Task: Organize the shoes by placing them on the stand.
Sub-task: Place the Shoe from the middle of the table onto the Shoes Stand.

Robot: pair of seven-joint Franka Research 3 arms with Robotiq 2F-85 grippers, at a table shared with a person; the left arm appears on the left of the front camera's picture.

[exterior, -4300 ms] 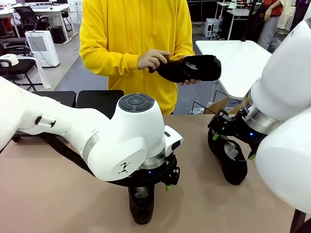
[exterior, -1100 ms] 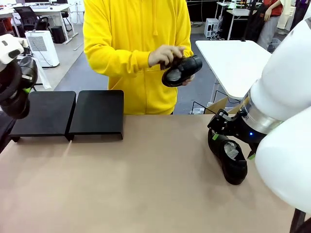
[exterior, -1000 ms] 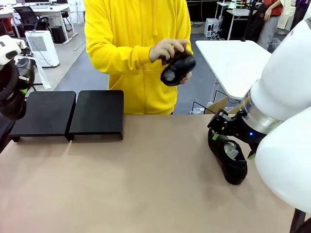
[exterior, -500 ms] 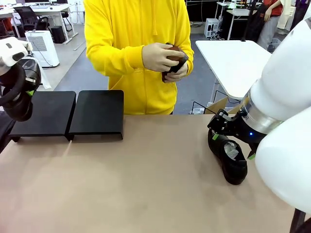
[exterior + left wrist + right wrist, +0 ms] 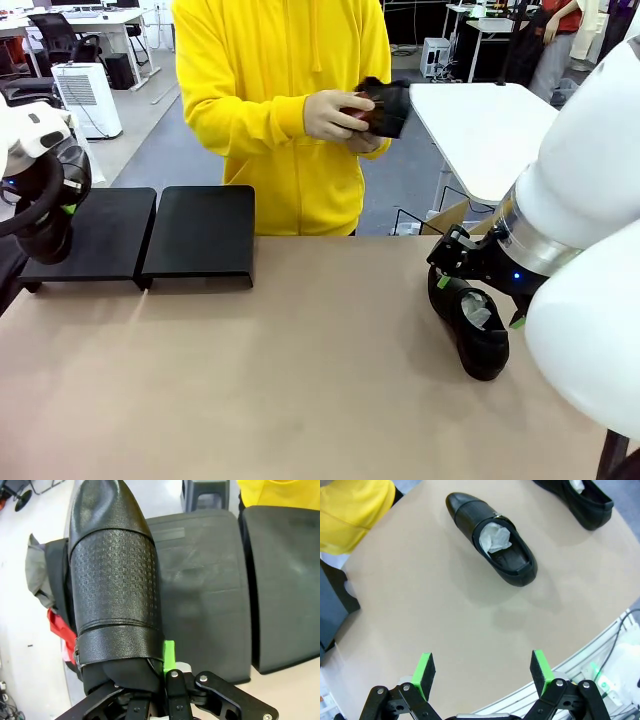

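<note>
Shoe (image 5: 112, 580) hangs sole-down, axis near-level | left pincer (image 5: 161, 662) clamps it | right pincer (image 5: 482, 672) agape

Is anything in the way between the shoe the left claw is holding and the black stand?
No, nothing I can see. The left claw holds the shoe right by the outer end of the stand, and both of the stand's flat black tops are bare.

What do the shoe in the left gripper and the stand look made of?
Held shoe: probably black leather or a leather-look synthetic; smooth toe with soft sheen, vamp embossed in a fine grid. Stand: matte black, faintly pebbled, rounded moulded edges; looks like plastic, coated metal possible.
</note>
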